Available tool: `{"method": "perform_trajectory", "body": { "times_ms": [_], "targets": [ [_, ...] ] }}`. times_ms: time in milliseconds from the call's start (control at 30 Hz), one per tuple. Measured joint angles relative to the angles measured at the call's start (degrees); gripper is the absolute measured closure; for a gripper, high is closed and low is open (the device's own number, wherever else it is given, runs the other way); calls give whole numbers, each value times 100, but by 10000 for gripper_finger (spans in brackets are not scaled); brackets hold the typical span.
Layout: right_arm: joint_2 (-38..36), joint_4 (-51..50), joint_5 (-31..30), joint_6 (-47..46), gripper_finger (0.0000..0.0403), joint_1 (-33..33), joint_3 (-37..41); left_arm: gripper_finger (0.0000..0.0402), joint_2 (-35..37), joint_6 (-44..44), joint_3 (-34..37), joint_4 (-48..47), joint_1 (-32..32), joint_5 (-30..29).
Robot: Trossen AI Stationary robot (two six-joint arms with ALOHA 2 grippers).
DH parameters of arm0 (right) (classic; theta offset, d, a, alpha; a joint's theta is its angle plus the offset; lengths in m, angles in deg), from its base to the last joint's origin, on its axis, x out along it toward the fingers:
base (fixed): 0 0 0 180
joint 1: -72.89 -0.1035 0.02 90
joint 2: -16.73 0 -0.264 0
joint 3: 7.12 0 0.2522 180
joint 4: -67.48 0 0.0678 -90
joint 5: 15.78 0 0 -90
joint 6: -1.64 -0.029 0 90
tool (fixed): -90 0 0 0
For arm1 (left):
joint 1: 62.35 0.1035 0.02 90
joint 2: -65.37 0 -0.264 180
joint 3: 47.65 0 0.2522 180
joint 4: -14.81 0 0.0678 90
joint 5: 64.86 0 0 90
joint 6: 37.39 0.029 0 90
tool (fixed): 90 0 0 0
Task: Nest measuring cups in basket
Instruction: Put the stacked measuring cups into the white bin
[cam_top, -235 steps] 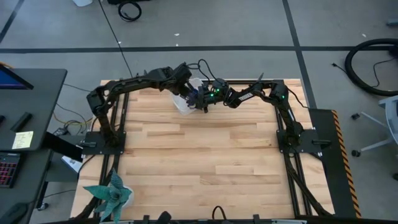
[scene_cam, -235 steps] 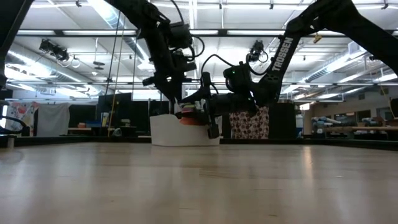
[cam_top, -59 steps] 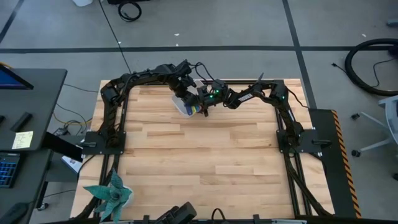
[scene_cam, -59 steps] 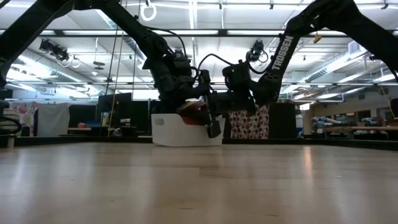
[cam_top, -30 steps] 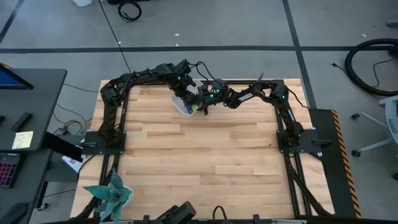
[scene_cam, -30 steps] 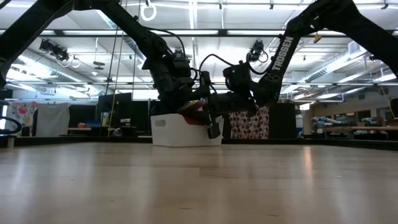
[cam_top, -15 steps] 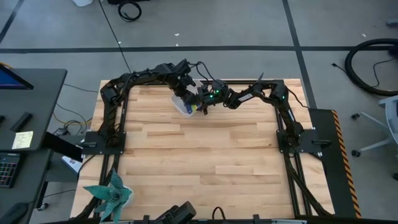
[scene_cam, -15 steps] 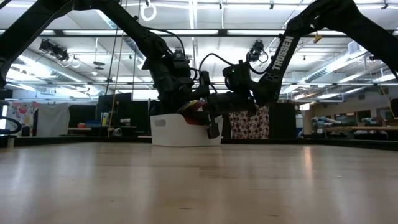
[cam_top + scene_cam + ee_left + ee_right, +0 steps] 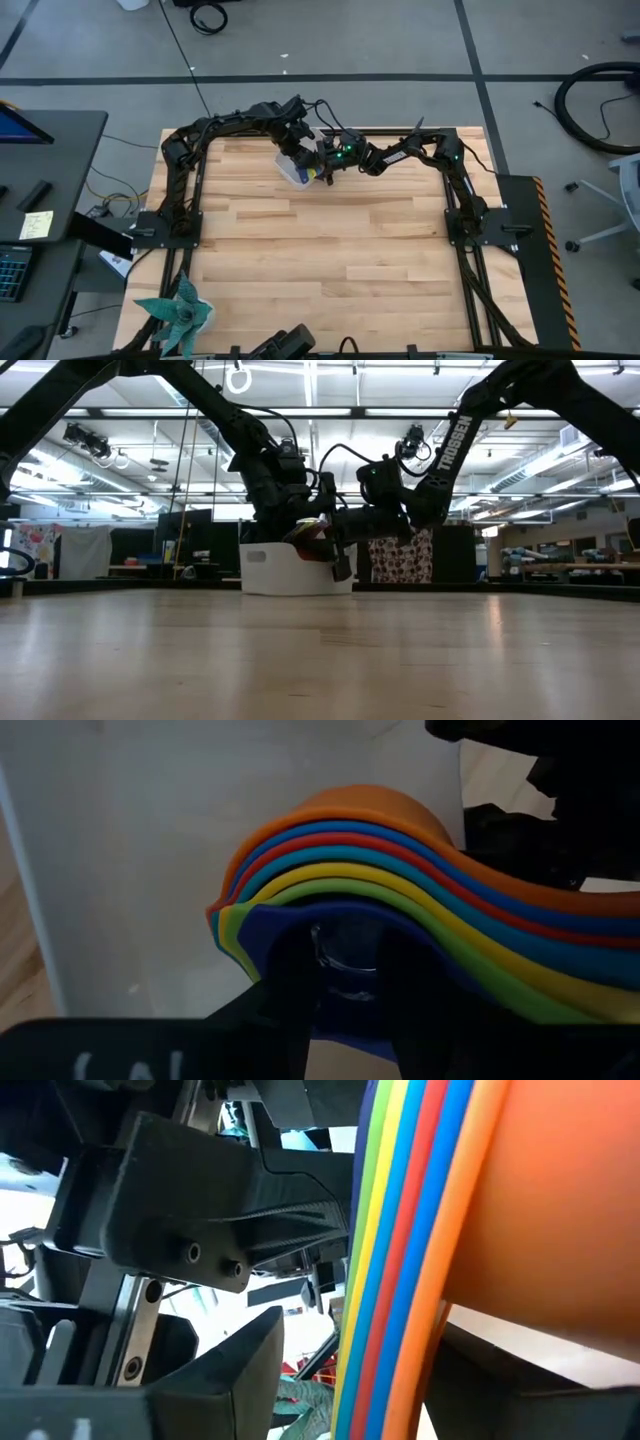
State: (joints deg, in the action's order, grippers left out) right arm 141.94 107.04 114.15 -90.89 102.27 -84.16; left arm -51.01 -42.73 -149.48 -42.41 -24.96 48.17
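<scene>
One nested stack of seven measuring cups (image 9: 400, 920) over one basket (image 9: 290, 570), top centre; left gripper (image 9: 345, 995) pinches it, right gripper (image 9: 340, 1370) straddles it, contact unclear.

One marking is legible: the word "TROSSEN", in white capitals, runs lengthwise up the dark link of my right arm (image 9: 452, 448) in the low view. In the left wrist view, pale characters show on the dark part (image 9: 110, 1065) at the frame's edge, but they are cut off and I cannot read them. A yellow note (image 9: 36, 224) lies on the desk beside my worktop in the high view; any writing on it is too small to make out. No other text, number or sign can be read.
</scene>
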Motion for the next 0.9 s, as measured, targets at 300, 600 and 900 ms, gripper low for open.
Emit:
{"method": "perform_trajectory", "body": {
  "times_ms": [300, 600, 900],
  "targets": [
    [9, -24, 124, 271, 198, 9, 2, 286, 13, 0, 0, -3, -11, 98],
    [17, 1, 277, 260, 197, 69, 2, 286, 13, -18, -2, -4, -17, 84],
    [26, 81, 331, 241, 204, 107, 7, 286, 13, 2, -2, -4, -15, 70]
  ]
}}
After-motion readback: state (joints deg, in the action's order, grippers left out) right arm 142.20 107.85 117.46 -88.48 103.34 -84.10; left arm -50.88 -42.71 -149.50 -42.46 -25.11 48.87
